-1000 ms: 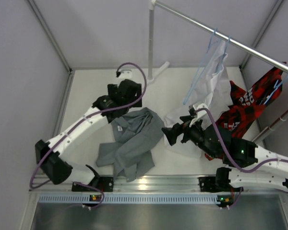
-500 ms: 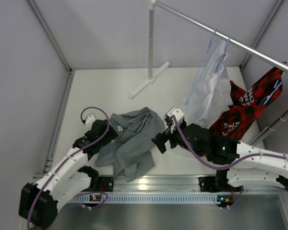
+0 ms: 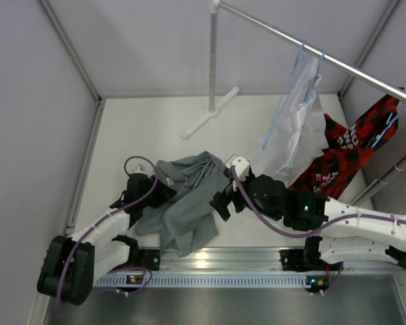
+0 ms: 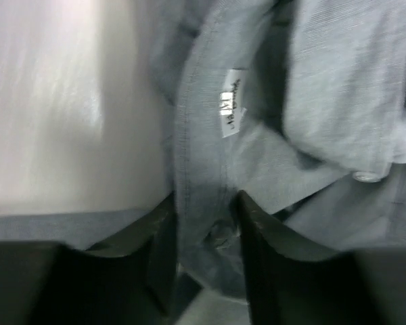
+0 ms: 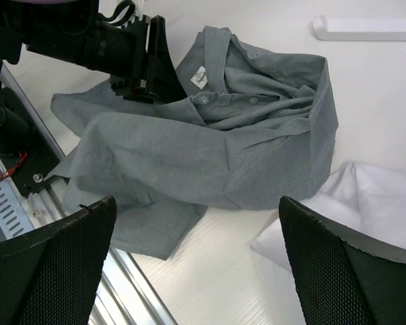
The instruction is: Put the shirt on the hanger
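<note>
The grey shirt point(image 3: 189, 200) lies crumpled on the white table between my two arms. My left gripper point(image 3: 164, 193) is at its left edge. In the left wrist view, the left gripper point(image 4: 205, 200) has closed in on the collar band of the shirt point(image 4: 325, 81), just below the white label, and fabric fills the gap. My right gripper point(image 3: 220, 203) stands open at the shirt's right edge. In the right wrist view, the right gripper point(image 5: 203, 271) hovers over the near hem of the shirt point(image 5: 189, 156), holding nothing. The light-blue hanger point(image 3: 279, 112) hangs from the rail at the back right.
A white shirt point(image 3: 298, 128) and a red-and-black garment point(image 3: 345, 149) hang from the metal rail point(image 3: 352, 71); the white shirt's hem point(image 5: 338, 210) rests beside the grey one. The rail's stand foot point(image 3: 206, 118) sits behind the shirt. A metal strip point(image 3: 223, 257) runs along the near edge.
My left arm swung from behind the shirt to its near left side, and its jaws narrowed onto the collar. My right gripper slid left up to the shirt's edge, still open.
</note>
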Action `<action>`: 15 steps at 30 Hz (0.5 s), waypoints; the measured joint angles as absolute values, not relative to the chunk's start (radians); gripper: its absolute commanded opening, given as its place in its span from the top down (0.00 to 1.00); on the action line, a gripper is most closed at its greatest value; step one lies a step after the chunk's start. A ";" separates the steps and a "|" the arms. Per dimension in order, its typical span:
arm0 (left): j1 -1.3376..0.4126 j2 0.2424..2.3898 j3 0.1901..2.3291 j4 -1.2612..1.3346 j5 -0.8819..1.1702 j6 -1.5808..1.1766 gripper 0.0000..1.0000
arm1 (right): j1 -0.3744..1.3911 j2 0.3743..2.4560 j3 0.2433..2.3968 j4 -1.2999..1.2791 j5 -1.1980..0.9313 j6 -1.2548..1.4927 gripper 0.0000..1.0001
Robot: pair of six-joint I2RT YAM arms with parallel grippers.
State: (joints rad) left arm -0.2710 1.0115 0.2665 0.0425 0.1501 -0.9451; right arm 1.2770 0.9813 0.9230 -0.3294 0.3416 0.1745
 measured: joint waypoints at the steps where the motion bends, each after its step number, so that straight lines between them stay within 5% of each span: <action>1: -0.268 1.021 0.257 0.057 0.157 -0.946 0.66 | 1.277 0.984 0.923 -0.329 0.340 0.175 0.00; 5: -0.262 1.000 0.247 0.056 0.161 -0.942 1.00 | 1.273 0.999 0.923 -0.329 0.338 0.175 0.00; 10: -0.262 0.812 0.382 -0.155 0.103 -0.870 1.00 | 1.256 1.018 0.925 -0.329 0.334 0.173 0.01; 15: -0.262 0.775 0.841 -0.418 0.059 -0.673 1.00 | 1.197 1.067 0.986 -0.339 0.282 0.148 0.01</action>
State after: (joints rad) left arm -0.2623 0.7753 0.8406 -0.4183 0.0589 -0.6735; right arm 1.1969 1.0668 0.9863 -0.3389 0.2825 0.1478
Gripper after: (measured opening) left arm 0.023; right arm 0.993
